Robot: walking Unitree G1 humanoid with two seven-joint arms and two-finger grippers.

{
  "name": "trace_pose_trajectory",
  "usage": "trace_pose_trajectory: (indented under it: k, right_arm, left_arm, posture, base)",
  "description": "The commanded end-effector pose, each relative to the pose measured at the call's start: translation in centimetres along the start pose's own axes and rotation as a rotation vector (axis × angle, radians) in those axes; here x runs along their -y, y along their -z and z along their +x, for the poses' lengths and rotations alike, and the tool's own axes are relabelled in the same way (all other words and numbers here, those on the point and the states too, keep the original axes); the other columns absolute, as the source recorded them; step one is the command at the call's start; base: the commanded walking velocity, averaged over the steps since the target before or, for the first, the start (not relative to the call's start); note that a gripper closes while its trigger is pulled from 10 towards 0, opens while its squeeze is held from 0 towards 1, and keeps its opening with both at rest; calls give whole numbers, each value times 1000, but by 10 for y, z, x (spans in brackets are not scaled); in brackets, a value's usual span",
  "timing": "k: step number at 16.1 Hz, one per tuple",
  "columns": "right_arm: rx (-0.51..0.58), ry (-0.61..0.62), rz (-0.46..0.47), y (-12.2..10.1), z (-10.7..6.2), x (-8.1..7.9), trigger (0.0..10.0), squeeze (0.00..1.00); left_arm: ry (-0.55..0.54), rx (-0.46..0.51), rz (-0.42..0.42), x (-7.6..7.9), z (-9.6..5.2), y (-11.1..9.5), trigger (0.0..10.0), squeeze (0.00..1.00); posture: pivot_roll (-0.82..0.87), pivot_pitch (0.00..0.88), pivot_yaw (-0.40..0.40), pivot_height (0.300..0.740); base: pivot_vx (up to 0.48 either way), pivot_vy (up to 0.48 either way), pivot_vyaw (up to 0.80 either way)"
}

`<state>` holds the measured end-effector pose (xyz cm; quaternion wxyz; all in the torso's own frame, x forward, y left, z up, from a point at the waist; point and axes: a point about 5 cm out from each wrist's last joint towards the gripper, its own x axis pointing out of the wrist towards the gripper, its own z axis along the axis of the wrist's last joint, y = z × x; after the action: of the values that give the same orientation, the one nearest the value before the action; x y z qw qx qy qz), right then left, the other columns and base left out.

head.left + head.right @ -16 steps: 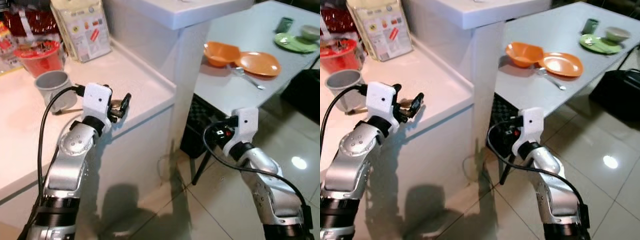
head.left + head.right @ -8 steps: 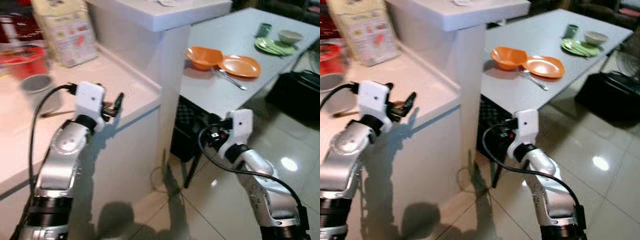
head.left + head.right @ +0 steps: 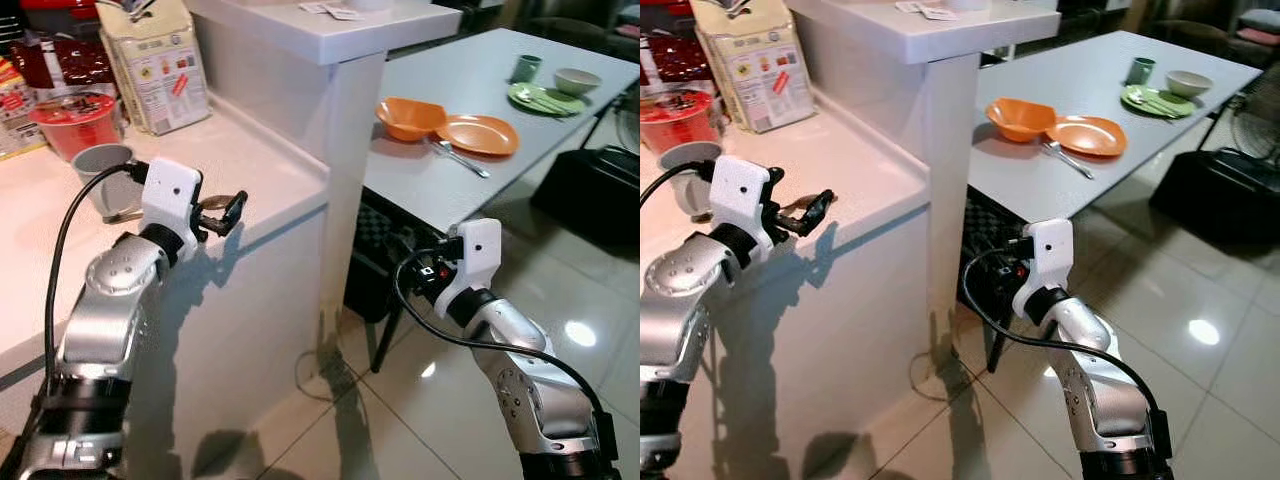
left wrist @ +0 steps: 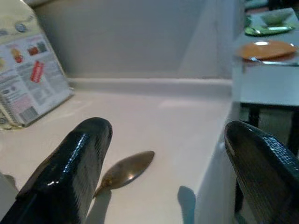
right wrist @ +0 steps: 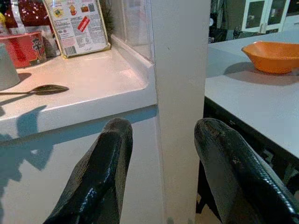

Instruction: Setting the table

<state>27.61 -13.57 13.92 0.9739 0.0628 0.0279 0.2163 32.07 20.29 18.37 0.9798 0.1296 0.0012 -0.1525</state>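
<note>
Since the earlier frames the head camera has turned, so the whole scene sits differently, and the left gripper (image 3: pixel 225 208) now hangs a little lower and closer to the spoon (image 4: pixel 127 169) on the counter (image 3: pixel 270 170). Its jaws are wide open and hold nothing; the spoon lies flat on the counter between and just below the two fingers, with its handle going back toward the grey cup (image 3: pixel 103 178). The right gripper (image 5: pixel 163 158) is also open and empty, low beside the counter pillar, near the table (image 3: pixel 560 130). To do the step well, I think the left gripper should come down until the fingers are on both sides of the spoon, then close on the handle, because a flat spoon slips easily. The counter edge is just beside the spoon, so it should not be pushed outward. The open floor to the right gives room to walk to the table, where the orange bowl (image 3: pixel 411 117) and plate (image 3: pixel 478 133) are waiting.
</note>
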Motion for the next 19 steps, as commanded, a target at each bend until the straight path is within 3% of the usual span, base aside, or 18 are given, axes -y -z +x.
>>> trace_pose_trajectory:
  k: [1, 3, 4, 5, 8, 11, 19]
  right_arm:
    - [10, -6, -6, -4, -2, 0, 10000, 0]
    - [11, -4, -6, -4, -3, 1, 10000, 0]
    - [12, -1, -6, -5, -4, 1, 10000, 0]
    - [17, 12, -9, -5, -4, 2, 10000, 0]
    - [56, 139, 17, -10, -2, 15, 10000, 0]
    - [68, 146, 46, -12, -2, 15, 10000, 0]
    - [69, 143, 41, -13, -2, 14, 10000, 0]
  left_arm:
    - [26, 1, 6, 0, 4, -3, 10000, 1000]
    - [-21, 13, 40, -5, 9, -8, 10000, 1000]
    - [-26, 18, 54, -4, 10, -9, 10000, 757]
    - [-39, 26, 44, -1, 11, -10, 10000, 0]
    - [-69, 92, -4, 14, 9, -12, 10000, 0]
    - [-76, 111, -36, 32, 5, -7, 10000, 0]
    - [-95, 124, -38, 34, 6, -10, 10000, 0]
  posture:
    - [57, 0, -19, 740]
    - [51, 0, -13, 740]
    - [50, 0, -12, 740]
    - [50, 0, -12, 740]
    - [50, 0, -12, 740]
    - [51, 0, -14, 740]
    - [52, 0, -14, 740]
  base:
    - [0, 0, 0]
    - [0, 0, 0]
    - [0, 0, 0]
    - [0, 0, 0]
    - [0, 0, 0]
    - [0, 0, 0]
    - [317, 0, 0]
